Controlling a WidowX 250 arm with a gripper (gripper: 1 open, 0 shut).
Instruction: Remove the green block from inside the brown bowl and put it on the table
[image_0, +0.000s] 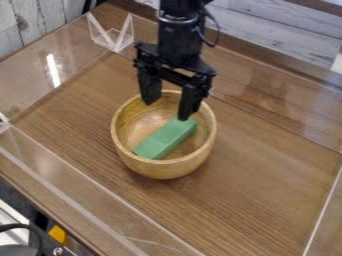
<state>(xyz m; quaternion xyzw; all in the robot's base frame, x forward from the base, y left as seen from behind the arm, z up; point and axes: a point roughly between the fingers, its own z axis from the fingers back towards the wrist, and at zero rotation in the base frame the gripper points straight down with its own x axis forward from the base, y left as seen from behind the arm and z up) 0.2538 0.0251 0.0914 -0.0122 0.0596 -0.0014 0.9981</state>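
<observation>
In the single camera view, the brown bowl (163, 143) sits near the middle of the table (267, 190), well away from the clear acrylic walls (54, 60) at its edges. The green block (167, 139) lies inside the bowl, slanting against its inner slope. The gripper (170, 95) points straight down above the bowl's far rim, its two dark fingers (191, 100) spread wide and holding nothing, not touching the block.
</observation>
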